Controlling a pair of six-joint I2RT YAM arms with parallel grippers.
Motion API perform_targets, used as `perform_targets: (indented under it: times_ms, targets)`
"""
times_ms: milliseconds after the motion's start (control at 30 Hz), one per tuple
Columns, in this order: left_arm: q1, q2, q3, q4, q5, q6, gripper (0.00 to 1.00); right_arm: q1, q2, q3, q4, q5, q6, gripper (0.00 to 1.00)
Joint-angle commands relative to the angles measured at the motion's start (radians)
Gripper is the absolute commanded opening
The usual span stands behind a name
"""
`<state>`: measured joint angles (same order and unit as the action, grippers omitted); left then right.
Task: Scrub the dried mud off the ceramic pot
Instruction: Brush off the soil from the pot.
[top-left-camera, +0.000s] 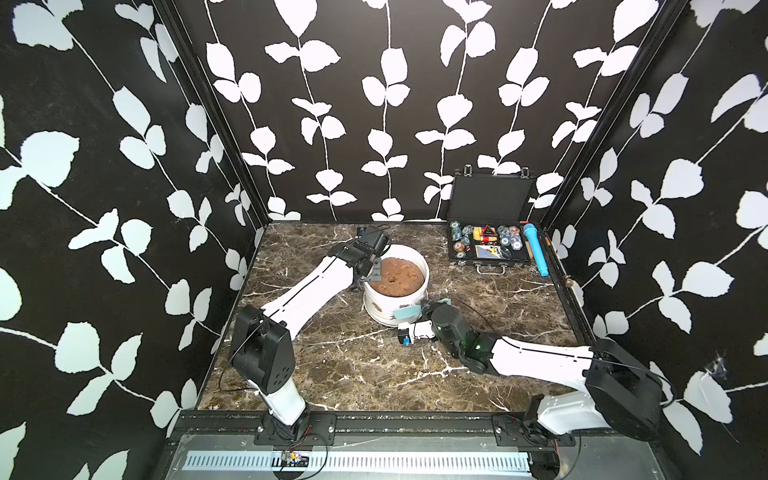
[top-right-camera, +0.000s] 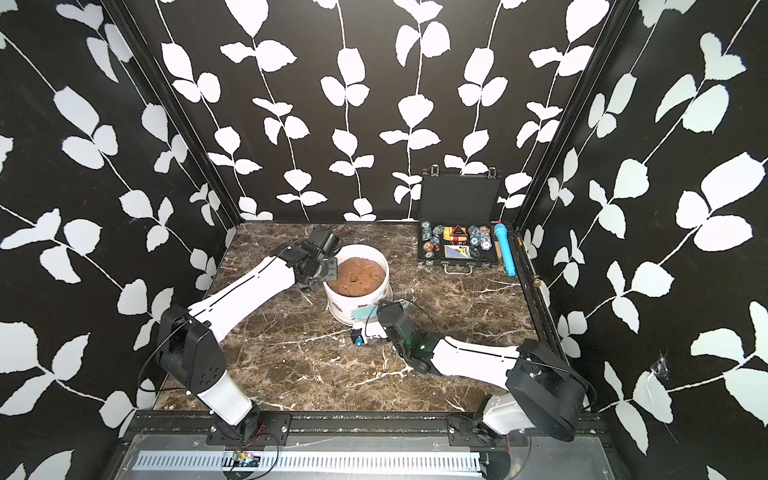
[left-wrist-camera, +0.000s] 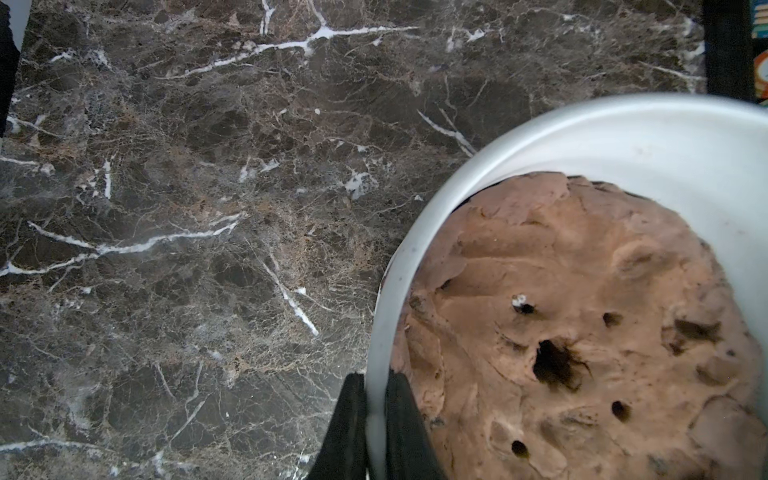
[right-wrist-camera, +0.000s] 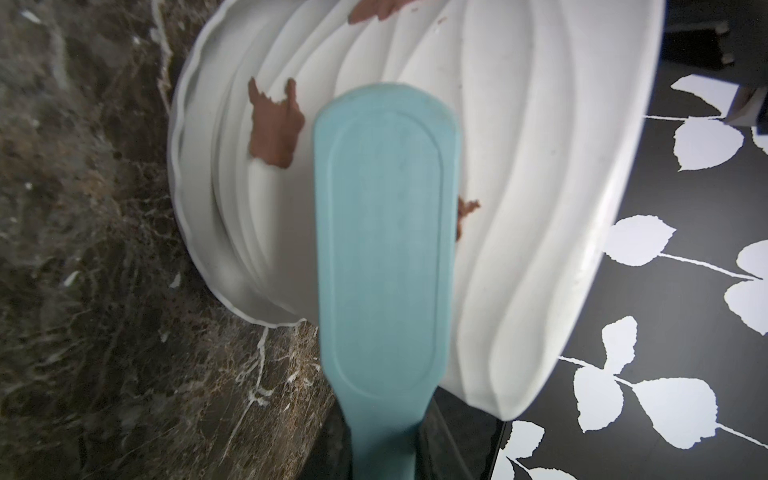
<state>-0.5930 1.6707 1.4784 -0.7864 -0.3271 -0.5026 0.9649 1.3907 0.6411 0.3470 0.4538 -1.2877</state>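
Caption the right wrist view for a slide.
Teal brush in front of the ribbed ceramic pot, dried mud patches showing either side of it.

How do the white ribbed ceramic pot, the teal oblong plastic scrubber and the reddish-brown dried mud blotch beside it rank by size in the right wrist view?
1. White ribbed ceramic pot: clearly largest.
2. Teal oblong plastic scrubber: second, though nearness to the camera enlarges it.
3. Reddish-brown dried mud blotch: clearly smallest.

The brown marbled surface (top-left-camera: 332, 365) carries the ceramic pot (top-left-camera: 376, 309), touching the left hand (top-left-camera: 369, 277). Well beyond the right hand (top-left-camera: 420, 311) lie an open black case (top-left-camera: 490, 262) and a blue stick (top-left-camera: 538, 257).
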Motion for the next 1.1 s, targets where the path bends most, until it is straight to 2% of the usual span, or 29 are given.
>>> perform_targets:
  times_ms: [0,267,367,600,767,1067]
  targets:
    - [0.0,0.012,0.014,-0.009,0.026,0.058,0.0,-0.02,-0.052,0.009,-0.018,0.061,0.055,0.0]
    - [0.004,0.019,0.022,0.003,0.038,0.074,0.0,0.03,-0.208,-0.03,-0.237,0.085,0.153,0.0]
    - [0.004,0.017,0.021,0.007,0.043,0.076,0.0,0.061,-0.227,-0.038,-0.264,0.095,0.173,0.0]
    - [0.005,0.008,0.008,0.009,0.044,0.071,0.0,0.078,-0.112,0.063,-0.194,0.026,0.167,0.0]
    - [0.005,0.011,0.001,0.012,0.052,0.066,0.0,0.069,-0.003,0.11,-0.092,0.031,0.158,0.0]
    - [0.005,0.02,0.004,0.009,0.05,0.076,0.0,0.006,-0.013,0.105,-0.169,0.089,0.21,0.0]
